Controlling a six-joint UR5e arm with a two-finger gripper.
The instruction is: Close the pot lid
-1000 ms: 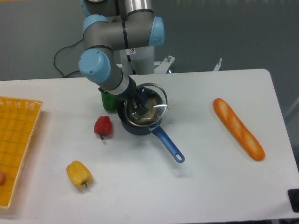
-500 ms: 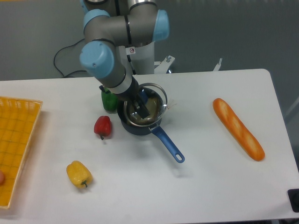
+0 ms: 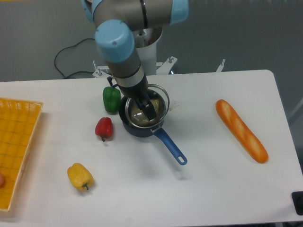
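Observation:
The dark-blue pot [image 3: 137, 128] stands at the table's middle, with its long handle [image 3: 170, 147] pointing to the front right. The clear glass lid [image 3: 160, 98] with a metal rim lies tilted over the pot's far right side and does not sit squarely on the rim. My gripper [image 3: 147, 109] reaches down from the upper left above the pot. Its dark fingers [image 3: 150, 112] are not holding the lid, but whether they are open or shut is hard to make out.
A green pepper [image 3: 111, 99] stands just left of the pot and a red pepper [image 3: 104, 128] to its front left. A yellow pepper [image 3: 79, 176] lies at the front left. A baguette [image 3: 241, 130] lies to the right. A yellow basket [image 3: 19, 142] sits at the left edge.
The arm's wrist has swung up and to the right, uncovering the green pepper. The fingertips have risen over the pot. Bright glints still show on the lid. The pot has not moved.

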